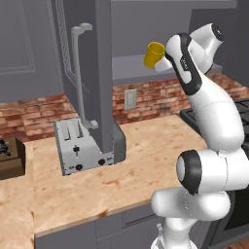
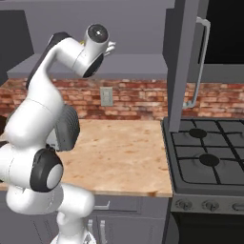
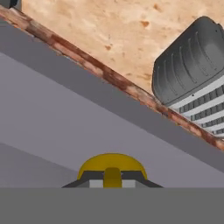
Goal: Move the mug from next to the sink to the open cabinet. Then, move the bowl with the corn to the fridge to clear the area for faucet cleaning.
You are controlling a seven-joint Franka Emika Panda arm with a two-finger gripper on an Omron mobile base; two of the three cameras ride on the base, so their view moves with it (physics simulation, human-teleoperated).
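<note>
Yellow mug (image 3: 112, 165) clamped in the gripper (image 3: 112, 183), raised high beside the open cabinet (image 1: 103, 73) door | step: shelving | tip: keep it upright, clear the door edge, lower gently onto the shelf.

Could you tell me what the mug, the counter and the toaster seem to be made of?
The mug, held up by the gripper, looks like glazed ceramic or plastic: plain even yellow, smooth, which one is unclear. The counter looks like light wood or laminate, with mottled tan grain and darker flecks. The toaster looks like brushed metal: pale grey sheen, dark knobs, black end.
</note>
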